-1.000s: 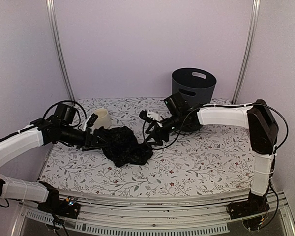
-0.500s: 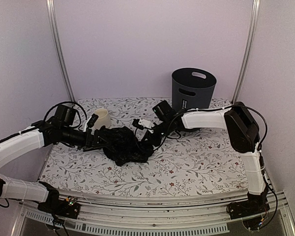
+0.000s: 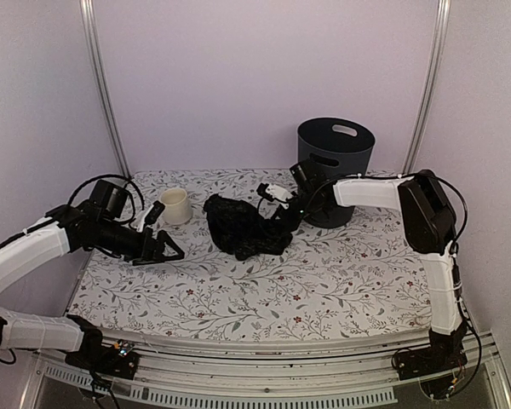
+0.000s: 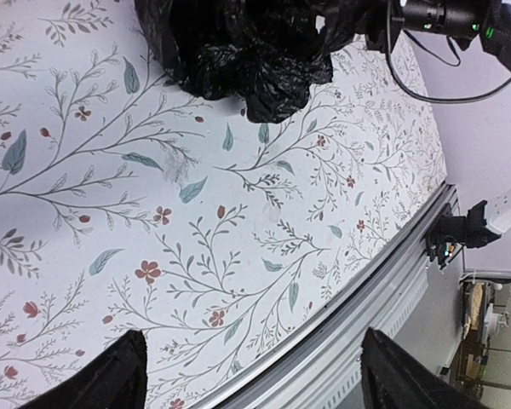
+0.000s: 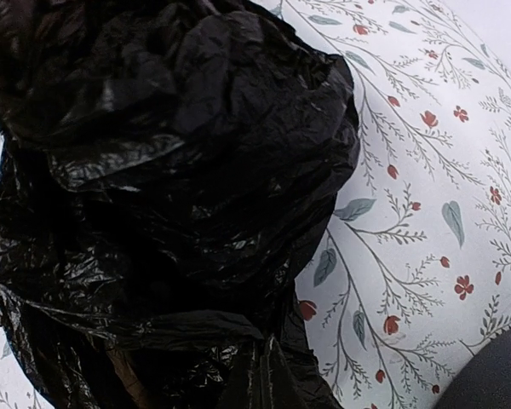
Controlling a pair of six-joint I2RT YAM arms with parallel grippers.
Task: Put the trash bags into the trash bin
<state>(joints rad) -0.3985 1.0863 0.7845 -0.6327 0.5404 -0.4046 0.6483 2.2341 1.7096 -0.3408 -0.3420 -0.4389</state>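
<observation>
Right fingers pinch the trash bag.
Its crumpled heap lies toward the tabletop's far edge; left fingers, spread, stand well apart.

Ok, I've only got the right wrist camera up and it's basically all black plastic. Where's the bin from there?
Observer: The trash bin stands upright at the back right of the table, just beyond the right gripper.
Operator: Is the bag off the table?
Observer: No. In the top view the trash bag lies bunched on the table, with the right gripper at its right edge.
Operator: And the left arm, is it in the way?
Observer: The left gripper is open and well apart from the bag, off to its left.
Operator: Anything else out there?
Observer: A cream cup stands left of the bag, not touching it.
</observation>
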